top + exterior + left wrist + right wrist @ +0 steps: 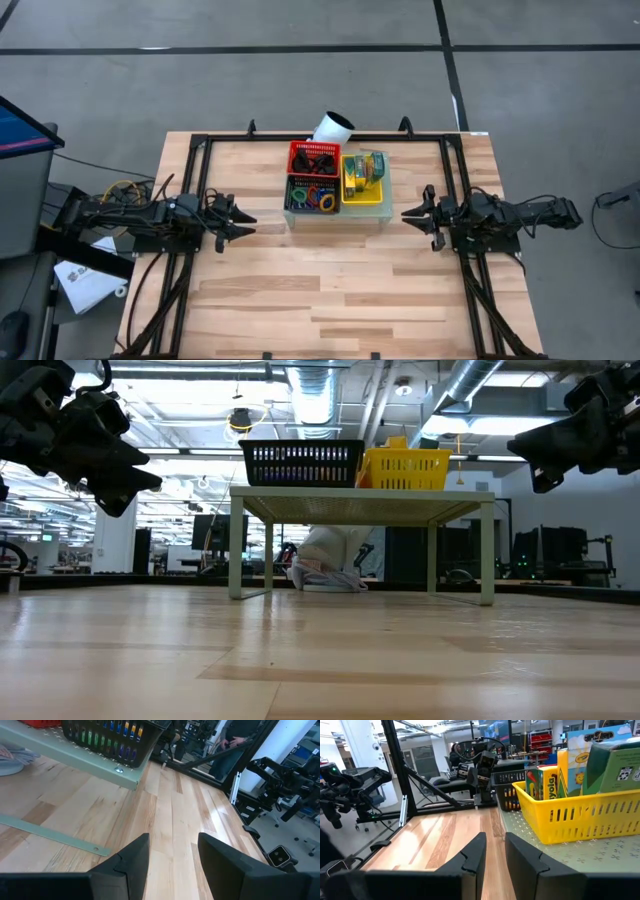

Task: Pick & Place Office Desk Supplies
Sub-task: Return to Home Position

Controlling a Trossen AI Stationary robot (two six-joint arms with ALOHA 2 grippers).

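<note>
A pale green perforated stand (335, 218) sits at the table's far middle. It carries a red basket (313, 158) of small black clips, a dark basket (312, 195) of coloured loops (318, 200), and a yellow basket (570, 815) holding yellow-orange crayon boxes (547, 780). My left gripper (248, 224) hovers left of the stand, open, with only bare table between its fingers (135, 855). My right gripper (408, 217) hovers right of the stand, level, open by a narrow gap (495, 837) and holding nothing.
A white tube (332, 127) lies behind the baskets at the table's far edge. A black frame (200, 145) runs along the table's left, far and right sides. The wood (330, 290) near the front edge lies bare. Beyond the table, a person (235, 732) stands.
</note>
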